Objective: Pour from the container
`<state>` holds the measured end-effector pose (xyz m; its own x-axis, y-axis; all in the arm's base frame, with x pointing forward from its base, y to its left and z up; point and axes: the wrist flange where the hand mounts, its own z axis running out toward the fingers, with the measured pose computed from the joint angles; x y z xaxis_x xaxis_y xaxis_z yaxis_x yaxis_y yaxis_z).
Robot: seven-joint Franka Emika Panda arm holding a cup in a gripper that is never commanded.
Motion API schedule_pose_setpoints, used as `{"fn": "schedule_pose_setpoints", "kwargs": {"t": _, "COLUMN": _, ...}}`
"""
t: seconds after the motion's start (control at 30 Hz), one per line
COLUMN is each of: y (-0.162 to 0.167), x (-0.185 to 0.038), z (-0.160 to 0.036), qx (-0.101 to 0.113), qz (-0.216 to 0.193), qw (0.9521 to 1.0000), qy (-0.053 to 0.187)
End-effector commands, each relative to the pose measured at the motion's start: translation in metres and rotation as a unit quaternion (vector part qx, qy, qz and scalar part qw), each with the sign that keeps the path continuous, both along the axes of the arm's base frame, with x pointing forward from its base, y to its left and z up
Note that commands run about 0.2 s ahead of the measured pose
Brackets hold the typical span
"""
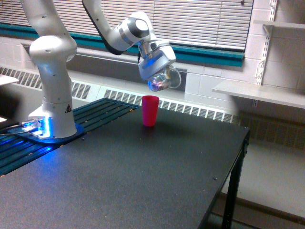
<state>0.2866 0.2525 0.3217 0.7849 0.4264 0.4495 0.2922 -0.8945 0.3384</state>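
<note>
The container [164, 78], a clear plastic cup with small pinkish pieces showing through, hangs tilted on its side in the air. My gripper [159, 71] is shut on it, and the fingers are mostly hidden behind the hand and the cup. An opaque pink cup [150, 110] stands upright on the black table [143, 181], just below the container and slightly to the exterior view's left of it. The container's lower end sits a short way above the pink cup's rim, not touching it.
The arm's white base [52, 95] stands on a blue-lit plate at the exterior view's left. The table's edge [240, 143] drops off at the exterior view's right. A white shelf [259, 93] juts from the wall there. A window with blinds lies behind.
</note>
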Motion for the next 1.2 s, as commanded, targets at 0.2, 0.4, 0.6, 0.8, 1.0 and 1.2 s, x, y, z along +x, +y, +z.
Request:
{"fn": "schedule_pose_setpoints", "kwargs": {"t": 0.2, "y": -0.004, "x": -0.013, "z": -0.006, "qx": -0.007, "qz": 0.004, "qw": 1.0000, "qy": 0.004}}
{"fn": "schedule_pose_setpoints", "kwargs": {"t": 0.4, "y": 0.004, "x": -0.023, "z": -0.008, "qx": -0.007, "qz": 0.016, "qw": 0.9998, "qy": 0.010}}
{"fn": "schedule_pose_setpoints", "kwargs": {"t": 0.6, "y": 0.013, "x": -0.034, "z": -0.011, "qx": -0.008, "qz": 0.029, "qw": 0.9994, "qy": 0.018}}
{"fn": "schedule_pose_setpoints", "kwargs": {"t": 0.8, "y": 0.017, "x": -0.040, "z": -0.017, "qx": -0.012, "qz": 0.036, "qw": 0.9990, "qy": 0.022}}
{"fn": "schedule_pose_setpoints", "kwargs": {"t": 1.0, "y": 0.015, "x": -0.043, "z": -0.024, "qx": -0.018, "qz": 0.038, "qw": 0.9987, "qy": 0.028}}
{"fn": "schedule_pose_setpoints", "kwargs": {"t": 1.2, "y": 0.008, "x": -0.044, "z": -0.032, "qx": -0.026, "qz": 0.036, "qw": 0.9985, "qy": 0.033}}
